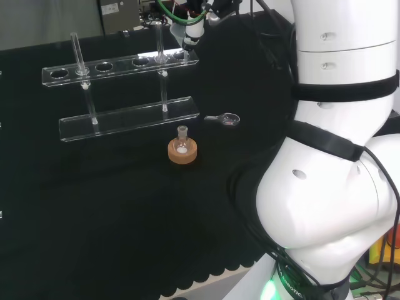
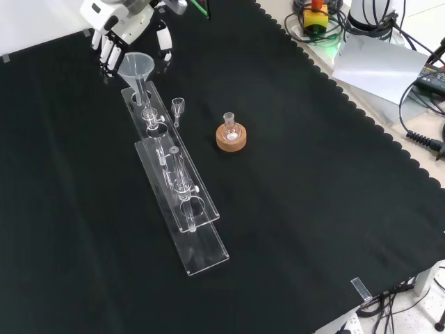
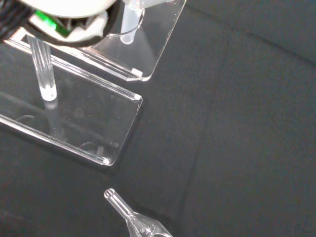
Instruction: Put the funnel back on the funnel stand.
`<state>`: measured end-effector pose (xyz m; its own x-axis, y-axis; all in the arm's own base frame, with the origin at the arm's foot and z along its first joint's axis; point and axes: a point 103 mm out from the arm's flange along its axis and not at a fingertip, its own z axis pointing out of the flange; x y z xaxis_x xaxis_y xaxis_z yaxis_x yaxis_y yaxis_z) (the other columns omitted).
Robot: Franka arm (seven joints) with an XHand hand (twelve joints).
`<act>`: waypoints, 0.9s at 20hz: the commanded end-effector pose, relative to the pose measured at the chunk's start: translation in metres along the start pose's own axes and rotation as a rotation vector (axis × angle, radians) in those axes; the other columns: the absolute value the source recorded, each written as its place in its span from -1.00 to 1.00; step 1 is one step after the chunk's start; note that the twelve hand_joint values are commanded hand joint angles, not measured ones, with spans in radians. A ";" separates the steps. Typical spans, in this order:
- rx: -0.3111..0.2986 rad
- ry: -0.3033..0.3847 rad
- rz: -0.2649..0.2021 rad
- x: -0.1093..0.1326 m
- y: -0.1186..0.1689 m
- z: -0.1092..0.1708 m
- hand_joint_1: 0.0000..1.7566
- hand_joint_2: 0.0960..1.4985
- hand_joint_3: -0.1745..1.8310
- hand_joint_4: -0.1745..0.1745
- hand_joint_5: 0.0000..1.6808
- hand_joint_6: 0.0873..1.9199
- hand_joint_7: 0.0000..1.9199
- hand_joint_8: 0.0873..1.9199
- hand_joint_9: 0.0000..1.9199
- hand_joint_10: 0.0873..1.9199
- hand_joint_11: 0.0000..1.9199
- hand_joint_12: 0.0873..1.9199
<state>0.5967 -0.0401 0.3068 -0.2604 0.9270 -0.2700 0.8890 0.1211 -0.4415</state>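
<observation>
One clear funnel (image 2: 136, 67) is upright with its stem in the end hole of the funnel stand (image 2: 182, 202).
Robot hand (image 2: 115, 31) has its fingers around the cone, though whether they grip it I cannot tell; a brush while leaving could tip this light funnel out.

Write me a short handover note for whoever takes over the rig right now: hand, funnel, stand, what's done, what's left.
Hand: at the far end of the funnel stand in the front view, fingers close around the funnel; whether they grip it I cannot tell.
Funnel: upright, stem down into the end hole of the stand's upper shelf.
Also on the cloth: small flask on a cork ring, and a small glass piece lying beside the stand.
Done: funnel's stem is in the hole; whether it sits there on its own yet I cannot tell.
Left: if the hand still holds it, lower it until it sits on its own and open the hand; then draw back.
</observation>
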 end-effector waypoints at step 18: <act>0.062 0.028 -0.026 0.012 0.003 0.010 -0.17 -0.29 -0.15 -0.06 -0.77 -1.00 -0.88 -0.37 -0.54 -0.41 -0.65 0.41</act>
<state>0.6016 -0.0337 0.2917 -0.2689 0.9300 -0.2506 0.8627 0.1169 -0.4920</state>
